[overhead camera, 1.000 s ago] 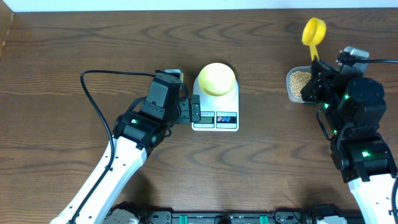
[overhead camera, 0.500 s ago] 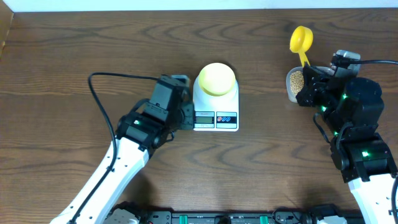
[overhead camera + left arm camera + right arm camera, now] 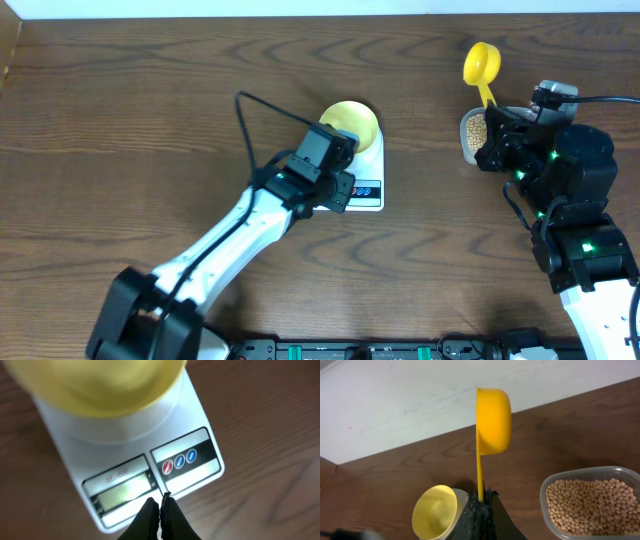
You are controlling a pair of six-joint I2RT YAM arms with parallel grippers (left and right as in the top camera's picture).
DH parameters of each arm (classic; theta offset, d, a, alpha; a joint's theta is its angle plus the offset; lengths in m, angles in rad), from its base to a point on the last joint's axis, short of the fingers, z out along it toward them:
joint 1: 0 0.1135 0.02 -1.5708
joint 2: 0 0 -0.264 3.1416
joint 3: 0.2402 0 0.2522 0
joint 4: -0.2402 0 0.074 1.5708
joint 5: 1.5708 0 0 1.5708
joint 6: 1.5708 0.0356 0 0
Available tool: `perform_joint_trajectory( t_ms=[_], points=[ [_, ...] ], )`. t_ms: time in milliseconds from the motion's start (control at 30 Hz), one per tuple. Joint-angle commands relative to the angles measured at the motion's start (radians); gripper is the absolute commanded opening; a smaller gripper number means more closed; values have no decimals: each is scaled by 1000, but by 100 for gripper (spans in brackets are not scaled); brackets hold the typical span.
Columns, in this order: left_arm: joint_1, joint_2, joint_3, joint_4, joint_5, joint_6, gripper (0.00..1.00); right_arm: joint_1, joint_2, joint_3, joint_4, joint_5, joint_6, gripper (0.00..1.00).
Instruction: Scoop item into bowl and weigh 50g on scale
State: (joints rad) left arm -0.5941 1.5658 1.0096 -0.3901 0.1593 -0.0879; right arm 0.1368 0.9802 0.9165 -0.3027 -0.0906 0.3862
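Note:
The white scale sits mid-table with the pale yellow bowl on its platform; no beans show in the bowl. My left gripper is shut and empty, its tips just above the scale's front edge, between the display and the buttons. At the right, my right gripper is shut on the handle of the bright yellow scoop, which stands upright above the fingers. The beans fill a clear tub beside it.
Bare dark wooden tabletop lies all around. The bowl shows low left in the right wrist view, with a white wall behind the table's far edge. The left arm's cable arcs above the table left of the scale.
My left gripper closed, then swung right from beside the scale's left edge to over its display. The right gripper shifted the scoop slightly left, then held still.

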Motion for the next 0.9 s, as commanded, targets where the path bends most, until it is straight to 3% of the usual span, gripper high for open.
perform_joint_trajectory(
  t_ms=[0, 267, 867],
  points=[
    [-8, 50, 0, 42, 10, 109, 7, -2, 0, 18, 0, -4, 8, 1],
    [-10, 165, 0, 131, 10, 163, 7, -2, 0, 18, 3, 44, 9, 1],
    [-52, 208, 0, 124, 13, 158, 7, -2, 0, 18, 3, 43, 10, 1]
  ],
)
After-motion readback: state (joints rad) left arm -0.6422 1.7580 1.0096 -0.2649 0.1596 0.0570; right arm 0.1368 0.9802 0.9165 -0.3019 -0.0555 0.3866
